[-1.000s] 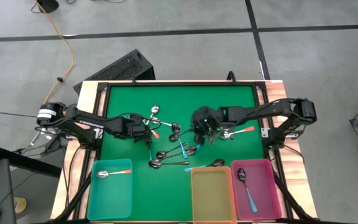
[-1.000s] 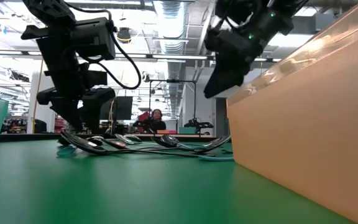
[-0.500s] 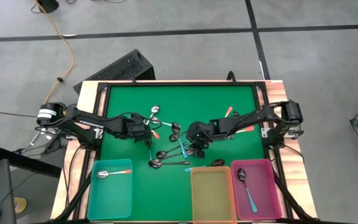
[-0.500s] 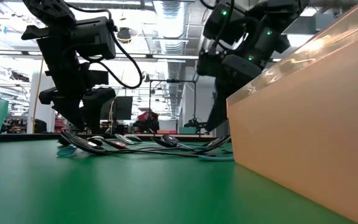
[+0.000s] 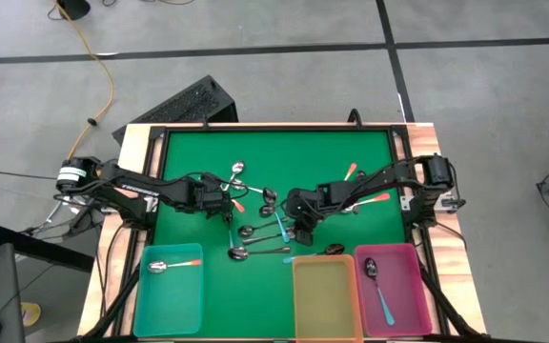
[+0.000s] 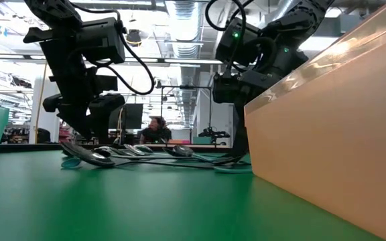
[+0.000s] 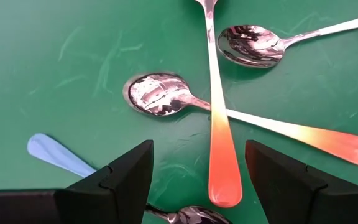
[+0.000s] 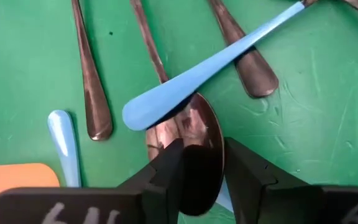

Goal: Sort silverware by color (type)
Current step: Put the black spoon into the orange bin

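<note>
Several spoons lie in a loose pile on the green mat (image 5: 198, 152); their handles are orange-red, light blue or dark. My left gripper (image 5: 223, 204) (image 7: 199, 149) is open and low over the pile's left side, its fingers either side of an orange-red handle's end (image 7: 222, 180). My right gripper (image 5: 303, 222) (image 8: 205, 163) is down at the pile's right side, its fingers a narrow gap apart over a dark spoon's bowl (image 8: 194, 134). A light blue handle (image 8: 197, 78) lies across that spoon's neck. My right gripper comes at the dark spoon's bowl (image 8: 197, 146) from above, with one finger (image 8: 166, 171) over the bowl's edge and the other (image 8: 247, 177) beside it. The bowl lies tilted on another light blue handle. I cannot tell whether the fingertips touch it.
Three bins stand along the near edge. The teal bin (image 5: 146, 295) holds an orange-handled spoon, and the pink bin (image 5: 410, 291) holds a blue-handled spoon. The yellow bin (image 5: 324, 295) (image 6: 327, 120) is between them. More spoons lie near the right arm (image 5: 375, 199). A person (image 6: 156, 127) shows far behind the table.
My right gripper has moved toward the table's near edge and come down onto the pile's right side. The left arm has kept still, and some spoons in the pile have shifted a little.
</note>
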Motion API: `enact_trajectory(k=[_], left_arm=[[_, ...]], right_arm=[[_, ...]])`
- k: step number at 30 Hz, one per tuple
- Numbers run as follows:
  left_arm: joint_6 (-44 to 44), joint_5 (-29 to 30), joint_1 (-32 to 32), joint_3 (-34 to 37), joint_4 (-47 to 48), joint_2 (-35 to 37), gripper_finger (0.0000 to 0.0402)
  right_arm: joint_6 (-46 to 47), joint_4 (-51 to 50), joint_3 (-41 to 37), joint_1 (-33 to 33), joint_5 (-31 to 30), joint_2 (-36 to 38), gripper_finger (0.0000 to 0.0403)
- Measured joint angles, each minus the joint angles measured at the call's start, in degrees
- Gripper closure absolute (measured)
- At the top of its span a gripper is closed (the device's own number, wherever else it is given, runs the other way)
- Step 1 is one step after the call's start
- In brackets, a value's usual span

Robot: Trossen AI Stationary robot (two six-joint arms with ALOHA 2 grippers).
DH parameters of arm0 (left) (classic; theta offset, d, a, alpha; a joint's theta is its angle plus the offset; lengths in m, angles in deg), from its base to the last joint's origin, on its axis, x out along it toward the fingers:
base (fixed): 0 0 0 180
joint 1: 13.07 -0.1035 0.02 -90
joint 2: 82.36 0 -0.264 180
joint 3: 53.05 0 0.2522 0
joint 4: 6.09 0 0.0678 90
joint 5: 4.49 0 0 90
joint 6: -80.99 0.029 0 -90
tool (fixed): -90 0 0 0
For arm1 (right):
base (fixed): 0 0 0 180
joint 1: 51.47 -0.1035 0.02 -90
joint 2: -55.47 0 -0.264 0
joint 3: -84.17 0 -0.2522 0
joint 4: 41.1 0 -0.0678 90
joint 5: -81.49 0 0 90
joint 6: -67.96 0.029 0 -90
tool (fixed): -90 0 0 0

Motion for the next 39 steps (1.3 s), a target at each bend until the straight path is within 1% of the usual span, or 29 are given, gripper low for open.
enact_trajectory(k=[3, 12, 23, 29, 33, 37, 39], left_arm=[[0.01, 0.57, 0.00, 0.00, 0.00, 0.00, 0.0164], [0.02, 0.93, 0.00, 0.00, -0.01, 0.00, 0.0164], [0.04, 1.38, 0.00, 0.00, 0.00, 0.00, 0.0164], [0.59, 1.47, 0.00, 0.00, -0.06, 0.00, 0.0164], [0.63, 1.49, 0.01, 0.00, -0.31, 0.00, 0.0164], [0.68, 1.49, 0.02, 0.00, -0.37, 0.00, 0.0164], [0.68, 1.51, 0.00, 0.00, -0.37, 0.00, 0.0164]], right_arm=[[-0.26, 0.03, 0.00, 0.00, 0.00, 0.07, 0.0302], [-0.52, -0.38, 0.11, 0.20, 0.28, 0.35, 0.0392], [-0.53, -0.95, 0.10, 0.69, -1.53, 1.10, 0.0396], [-2.14, -3.65, 2.57, 1.21, -2.94, 1.81, 0.0397], [-4.81, -9.40, 6.75, 1.55, -4.91, 1.84, 0.0398], [-7.77, -15.29, 10.28, 1.51, -8.98, 1.84, 0.0398], [-8.76, -17.49, 12.01, 1.57, -9.82, 1.85, 0.0397]])
